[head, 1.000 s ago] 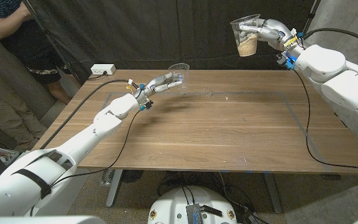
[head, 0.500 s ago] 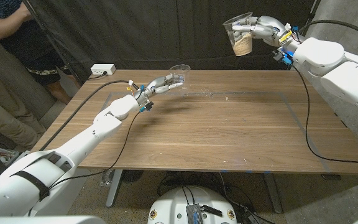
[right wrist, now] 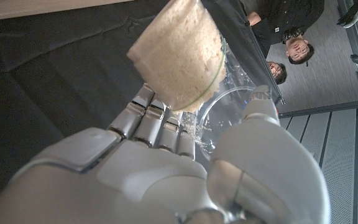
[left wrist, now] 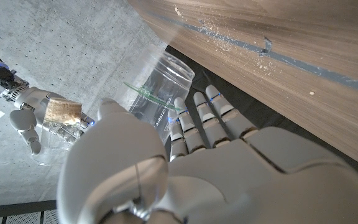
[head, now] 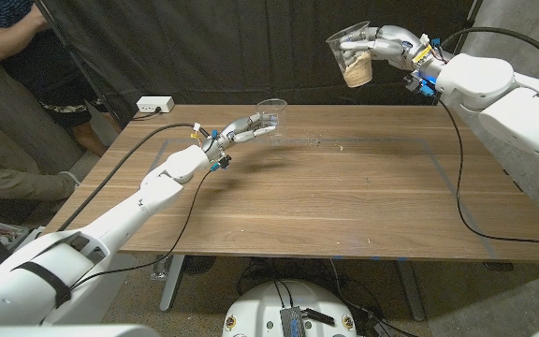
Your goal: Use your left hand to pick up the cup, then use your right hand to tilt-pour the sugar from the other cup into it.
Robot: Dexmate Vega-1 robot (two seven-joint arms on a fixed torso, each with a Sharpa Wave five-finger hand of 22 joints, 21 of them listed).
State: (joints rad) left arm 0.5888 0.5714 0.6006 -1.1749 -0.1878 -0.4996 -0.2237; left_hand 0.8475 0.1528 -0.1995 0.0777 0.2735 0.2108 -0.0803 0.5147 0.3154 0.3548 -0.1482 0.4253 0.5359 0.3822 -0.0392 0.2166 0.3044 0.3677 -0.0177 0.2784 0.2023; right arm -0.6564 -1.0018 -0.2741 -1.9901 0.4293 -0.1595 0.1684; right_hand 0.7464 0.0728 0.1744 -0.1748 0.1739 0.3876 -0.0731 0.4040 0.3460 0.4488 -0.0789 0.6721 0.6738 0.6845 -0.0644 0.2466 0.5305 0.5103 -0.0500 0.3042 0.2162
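At centre-left of the head view, the left hand (head: 241, 125) holds the empty clear cup (head: 270, 111) above the desk (head: 344, 197), fingers wrapped round it; the pickup looks done. At upper right, the right hand (head: 386, 44) grips the sugar cup (head: 352, 56), slightly tilted, well apart. Bringing it over and pouring remain.

The table (head: 344, 197) is evenly and brightly lit from above against a dark backdrop (head: 251, 47); soft shadows are cast near its far edge. The left hand (left wrist: 185, 174) is rendered slightly blurred up close.
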